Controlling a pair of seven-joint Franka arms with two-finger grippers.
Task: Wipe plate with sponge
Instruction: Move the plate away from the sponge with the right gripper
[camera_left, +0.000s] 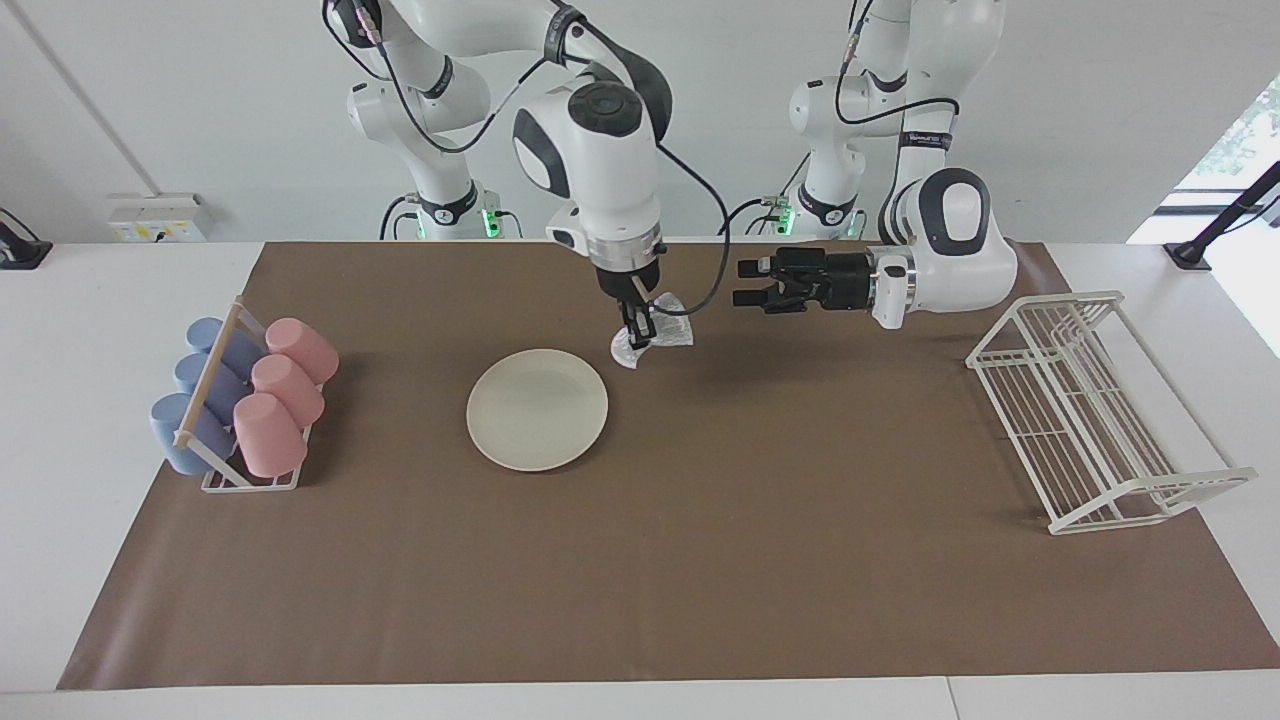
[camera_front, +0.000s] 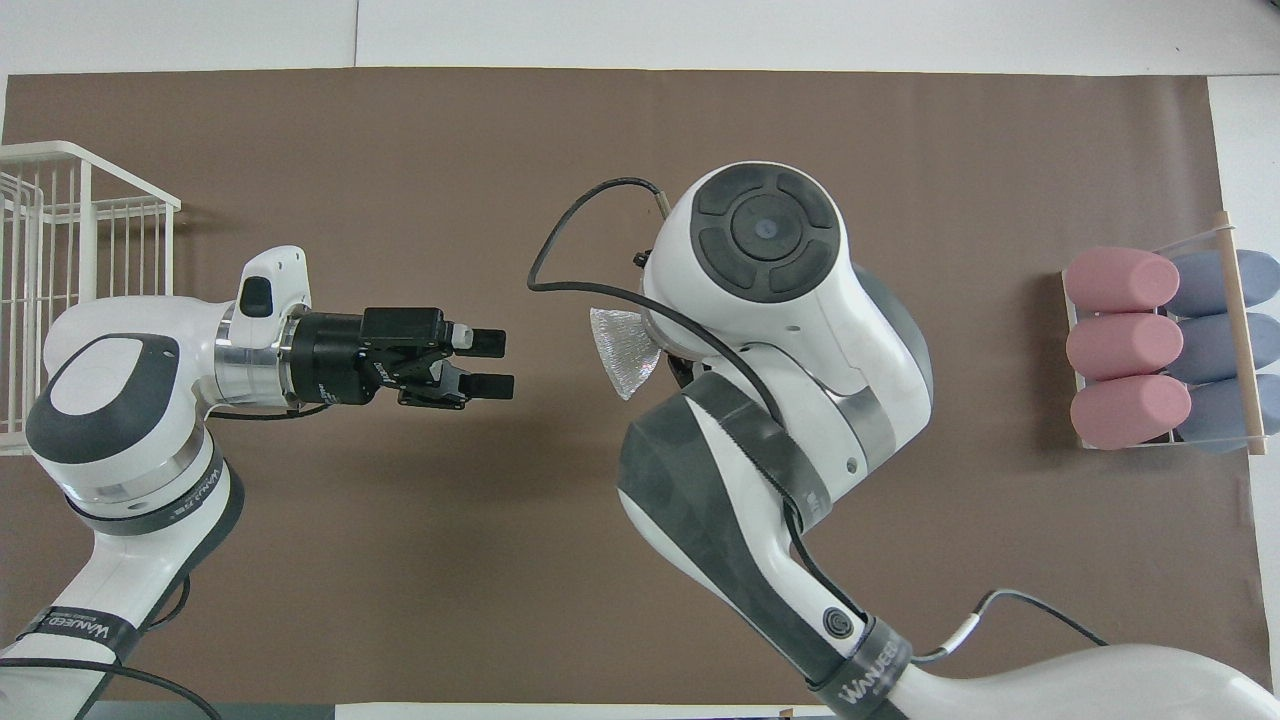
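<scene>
Most of the plate (camera_left: 537, 409) hides under the right arm from overhead. Right pincer (camera_left: 637, 335) points down, clamped on the sponge (camera_left: 655, 340), plate just below it. Left pincer (camera_left: 752, 284) waits level beside it, fingers apart.

Plate (camera_left: 537, 409) mid-mat, bare, hidden from above by the right arm, open from its 6 o'clock in facing view. Right gripper (camera_left: 637, 325) pinching sponge (camera_left: 655, 340) at plate's 1 o'clock, close by rim. Left gripper (camera_left: 752, 284) level above mat at 3 o'clock of sponge, fingers parted, narrow gap between the two. Cup rack (camera_left: 250, 400) at right arm's end, wire rack (camera_left: 1095, 410) at left arm's end; wide bare mat (camera_left: 800, 560) between.
</scene>
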